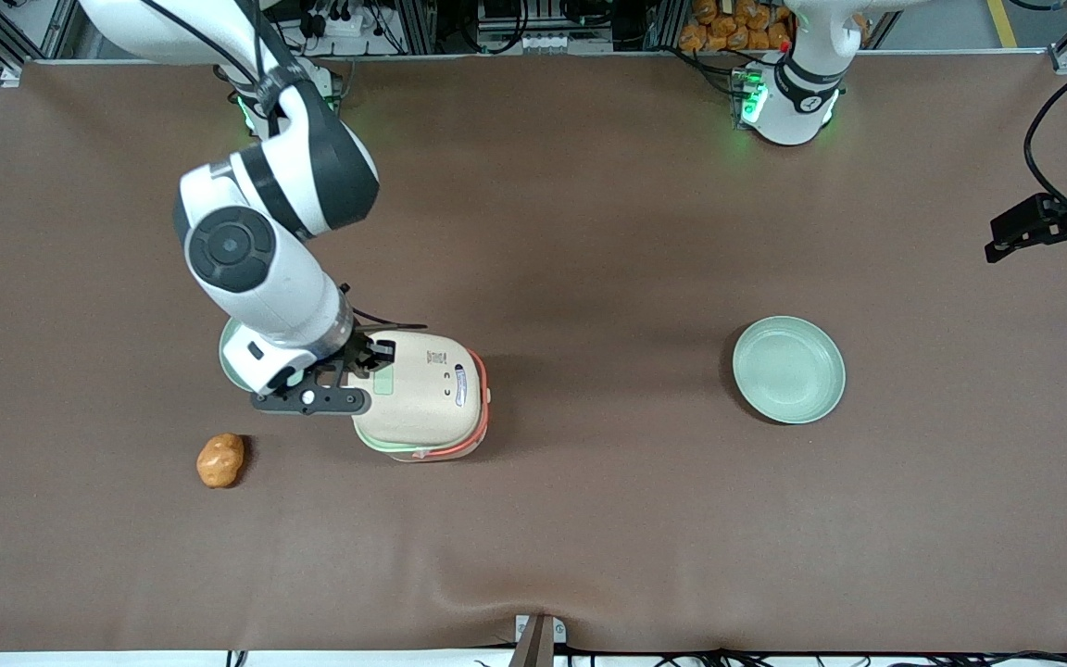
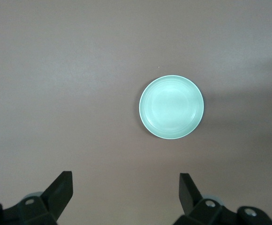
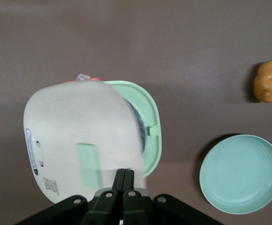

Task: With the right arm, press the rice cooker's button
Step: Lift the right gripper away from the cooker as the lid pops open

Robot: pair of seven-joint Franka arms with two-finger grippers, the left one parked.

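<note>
The cream rice cooker (image 1: pixel 432 394) with orange-red trim stands on the brown table. In the right wrist view its lid (image 3: pixel 75 136) looks blurred and lifted at one edge, baring the pale green inner rim (image 3: pixel 152 123) and a sliver of the silver pot. The white right arm (image 1: pixel 256 269) reaches down over it. My black gripper (image 1: pixel 376 357) is shut, with nothing between the fingers. Its tips (image 3: pixel 124 172) rest at the lid's edge, beside the pale green patch (image 3: pixel 89 164) on the lid.
A pale green plate (image 1: pixel 230 357) lies half hidden under the right arm, close beside the cooker, and shows whole in the right wrist view (image 3: pixel 241 174). A second green plate (image 1: pixel 788 369) lies toward the parked arm's end. An orange-brown potato-like thing (image 1: pixel 220 460) lies nearer the front camera.
</note>
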